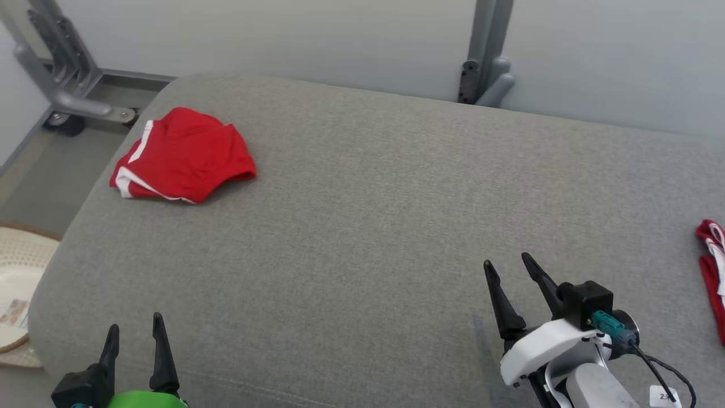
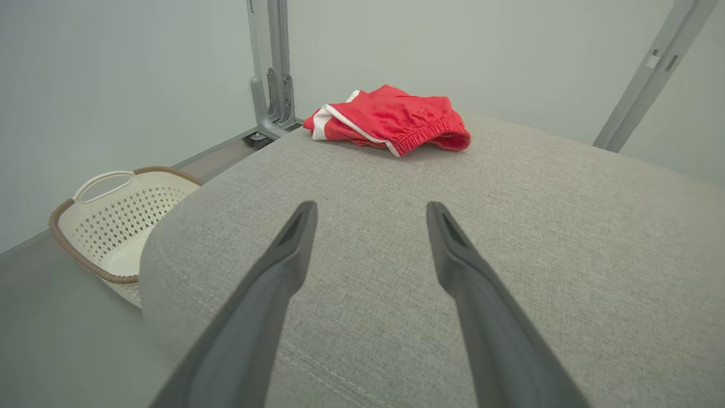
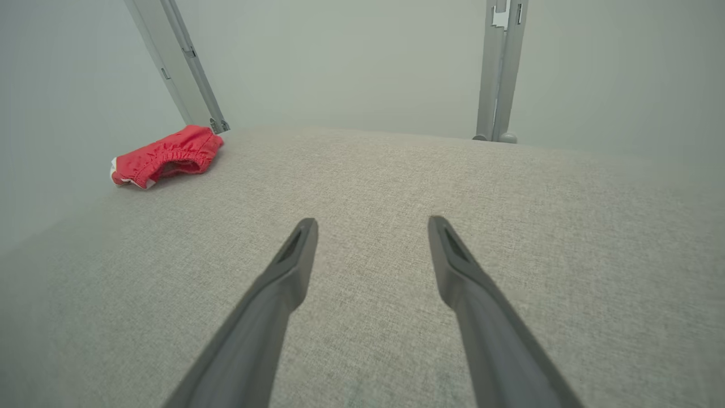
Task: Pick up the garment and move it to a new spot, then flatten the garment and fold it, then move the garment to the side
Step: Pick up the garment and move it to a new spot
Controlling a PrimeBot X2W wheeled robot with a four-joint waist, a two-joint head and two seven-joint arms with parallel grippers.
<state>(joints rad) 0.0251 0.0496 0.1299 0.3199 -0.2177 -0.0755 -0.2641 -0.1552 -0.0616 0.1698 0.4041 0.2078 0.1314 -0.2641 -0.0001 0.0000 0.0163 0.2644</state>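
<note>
The left hand [image 1: 136, 321] stood with its two fingers spread wide and nothing between them, low at the near left edge of the grey cushion [image 1: 362, 226]. The right hand [image 1: 506, 259] was equally wide and empty, above the near right part of the same cushion. The task's thing, a red garment [image 1: 184, 154] that looked like shorts with white stripes, lay crumpled but rather flat at the far left corner of the cushion, close to its rounded edge. It was touching neither hand. From the left hand it lay straight ahead and a little to the right; from the right hand it lay far ahead and well to the left, across most of the cushion. So the left arm was clearly the nearer one, and I judged that the first reach belonged to it. The long axis of the garment ran roughly across the cushion, left to right. The white-striped side pointed toward the cushion's left edge, and the gathered elastic band pointed toward the cushion's middle. Another red piece of cloth [image 1: 712, 272] lay at the cushion's right edge.
</note>
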